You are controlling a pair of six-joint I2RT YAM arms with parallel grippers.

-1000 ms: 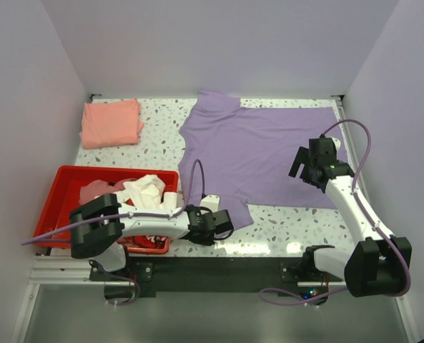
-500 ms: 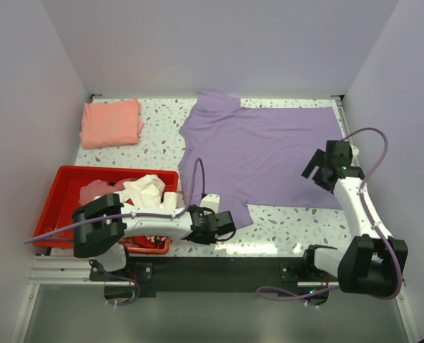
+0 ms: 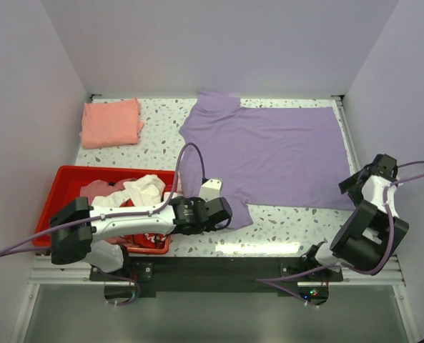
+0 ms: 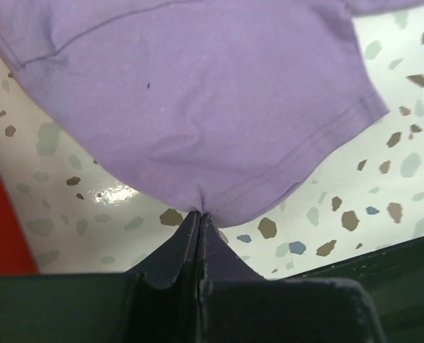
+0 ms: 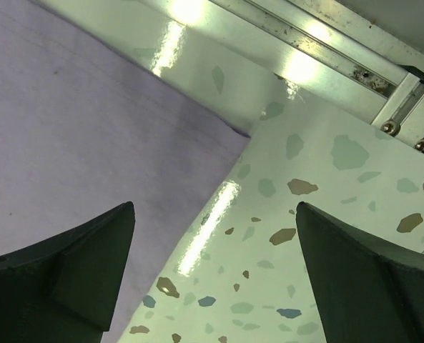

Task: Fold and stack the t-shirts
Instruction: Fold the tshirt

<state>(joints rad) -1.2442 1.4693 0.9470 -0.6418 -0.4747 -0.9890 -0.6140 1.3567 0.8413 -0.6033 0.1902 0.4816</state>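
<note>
The lavender t-shirt (image 3: 269, 153) lay spread flat on the speckled table (image 3: 161, 143), toward its far right. The left gripper (image 4: 199, 214) was pinched tight on the shirt's near hem, the cloth puckered at its tips. The right gripper (image 5: 215, 211) stood spread wide, holding nothing, above the shirt's near right corner. A folded salmon t-shirt (image 3: 111, 123) lay at far left. Further tees (image 3: 136, 190) were heaped in the red tray (image 3: 61, 187).

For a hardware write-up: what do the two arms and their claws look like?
The left arm and right arm have white links and black joints, each with a lavender cable. The left claw and right claw are dark, tapering wedges.
</note>
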